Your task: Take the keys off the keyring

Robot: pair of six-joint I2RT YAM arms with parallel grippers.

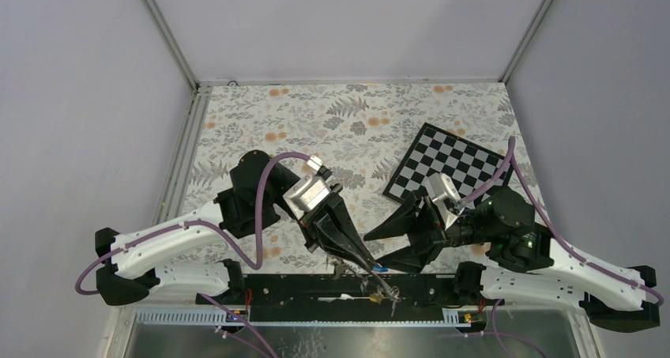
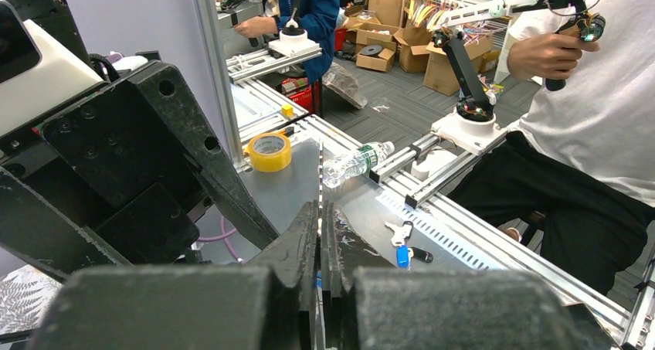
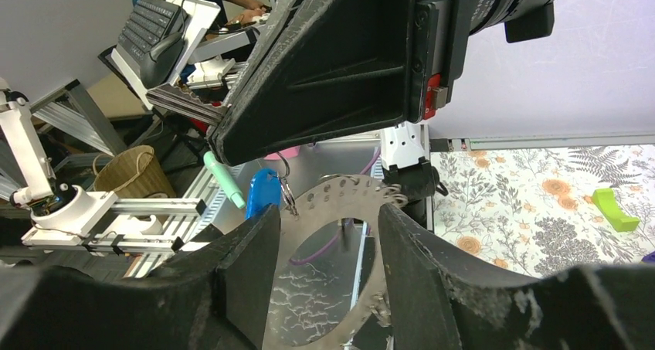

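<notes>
While L gripper clamps 1 keyring edge, R gripper jaws apart astride it, 1 blue-tagged key hanging.

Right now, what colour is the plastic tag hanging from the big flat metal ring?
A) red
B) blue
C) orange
B: in the right wrist view, a blue tag hangs from a small loop at the upper left edge of the grey keyring.
</notes>
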